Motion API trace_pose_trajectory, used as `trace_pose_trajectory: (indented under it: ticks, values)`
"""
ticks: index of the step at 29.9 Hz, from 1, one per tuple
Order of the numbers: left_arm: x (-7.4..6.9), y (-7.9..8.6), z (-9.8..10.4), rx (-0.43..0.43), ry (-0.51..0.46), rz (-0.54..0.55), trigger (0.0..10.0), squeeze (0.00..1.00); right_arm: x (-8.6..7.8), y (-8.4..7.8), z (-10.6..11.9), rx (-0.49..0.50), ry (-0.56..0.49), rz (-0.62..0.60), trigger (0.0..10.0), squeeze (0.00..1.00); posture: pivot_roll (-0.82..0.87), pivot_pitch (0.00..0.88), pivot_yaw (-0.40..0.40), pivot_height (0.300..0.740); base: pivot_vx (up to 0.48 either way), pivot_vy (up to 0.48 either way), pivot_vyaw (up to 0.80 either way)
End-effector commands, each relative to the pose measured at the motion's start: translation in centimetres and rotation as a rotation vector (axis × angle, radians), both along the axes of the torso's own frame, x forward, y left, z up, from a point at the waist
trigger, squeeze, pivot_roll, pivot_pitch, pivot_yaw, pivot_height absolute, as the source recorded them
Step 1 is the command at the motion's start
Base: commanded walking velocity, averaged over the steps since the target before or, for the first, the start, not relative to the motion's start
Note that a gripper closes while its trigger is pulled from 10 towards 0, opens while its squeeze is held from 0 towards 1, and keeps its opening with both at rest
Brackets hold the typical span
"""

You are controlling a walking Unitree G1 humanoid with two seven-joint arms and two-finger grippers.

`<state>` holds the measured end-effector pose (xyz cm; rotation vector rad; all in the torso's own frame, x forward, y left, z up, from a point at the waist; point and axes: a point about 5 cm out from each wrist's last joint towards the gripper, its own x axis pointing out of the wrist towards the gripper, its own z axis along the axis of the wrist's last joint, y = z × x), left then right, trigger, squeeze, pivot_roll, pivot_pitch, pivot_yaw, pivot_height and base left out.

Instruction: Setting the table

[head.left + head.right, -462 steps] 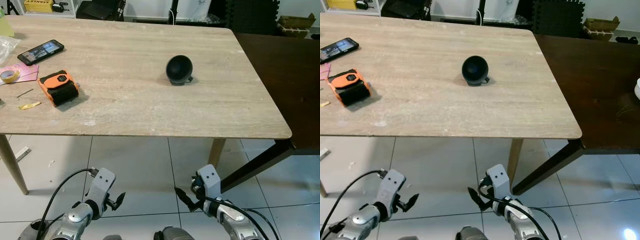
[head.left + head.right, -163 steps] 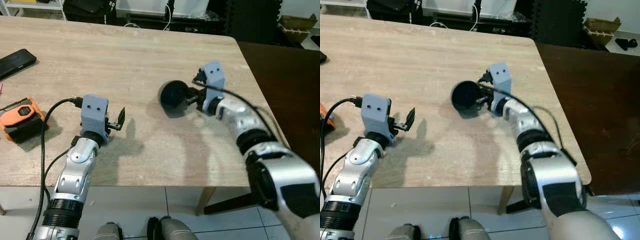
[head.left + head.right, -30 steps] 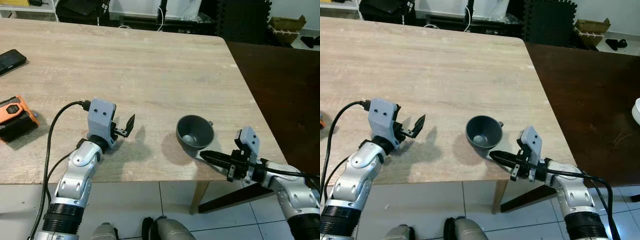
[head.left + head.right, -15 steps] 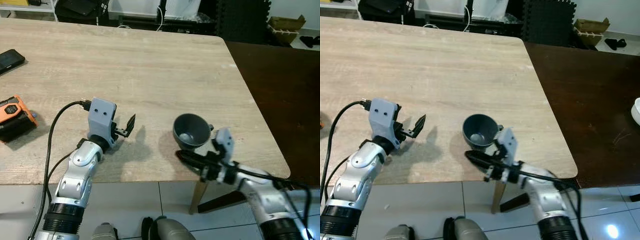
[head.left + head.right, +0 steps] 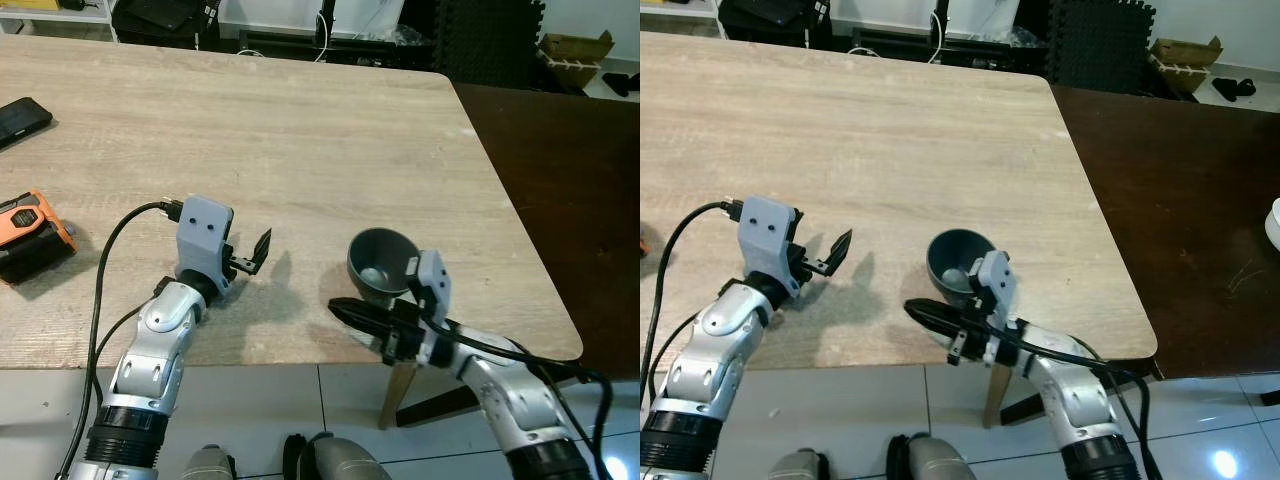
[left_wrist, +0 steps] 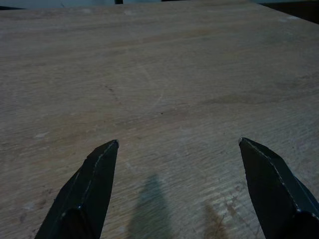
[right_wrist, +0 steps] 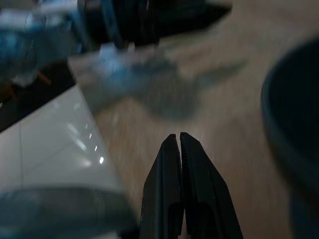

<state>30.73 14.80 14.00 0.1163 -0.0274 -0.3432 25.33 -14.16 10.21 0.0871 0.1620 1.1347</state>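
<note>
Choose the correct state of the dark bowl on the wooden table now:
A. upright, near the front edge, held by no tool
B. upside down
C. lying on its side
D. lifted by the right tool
A: the dark bowl stands with its opening up, and the right tool is shut beside it.

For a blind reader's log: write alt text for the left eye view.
A dark cup stands upright near the front edge of a light wooden table, with the right gripper shut just in front of it. The left gripper hovers open over the table to its left.
</note>
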Motion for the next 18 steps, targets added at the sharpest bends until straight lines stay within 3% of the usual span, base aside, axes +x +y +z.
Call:
trace_pose_trajectory:
  ticks: [1, 7, 10, 14, 18]
  values:
    - [-0.1, -0.3, -0.6, 0.009, 0.024, -0.013, 10.0, 0.00, -0.7, -0.9, -0.4, -0.030, 0.026, 0.010, 0.0, 0.00, 0.09, 0.090, -0.080, 0.740, 0.000, 0.000, 0.00]
    - [0.1, -0.5, -0.5, 0.014, 0.023, -0.027, 10.0, 0.00, -1.5, -2.8, -1.2, -0.122, 0.064, -0.026, 0.0, 0.00, 0.09, 0.085, -0.071, 0.740, 0.000, 0.000, 0.00]
    - [0.3, -0.6, -0.4, 0.015, 0.019, -0.032, 10.0, 0.00, 0.0, -4.6, -1.6, -0.184, 0.007, -0.226, 0.0, 0.00, 0.09, 0.080, -0.065, 0.740, 0.000, 0.000, 0.00]
    - [0.4, -0.6, -0.3, 0.016, 0.018, -0.035, 10.0, 0.00, 0.9, -5.6, -1.6, -0.222, -0.029, -0.351, 0.0, 0.00, 0.09, 0.078, -0.064, 0.740, 0.000, 0.000, 0.00]
    - [0.4, -0.6, -0.3, 0.017, 0.017, -0.035, 10.0, 0.00, 1.6, -6.0, -1.1, -0.198, -0.067, -0.446, 0.0, 0.00, 0.09, 0.078, -0.064, 0.740, 0.000, 0.000, 0.00]
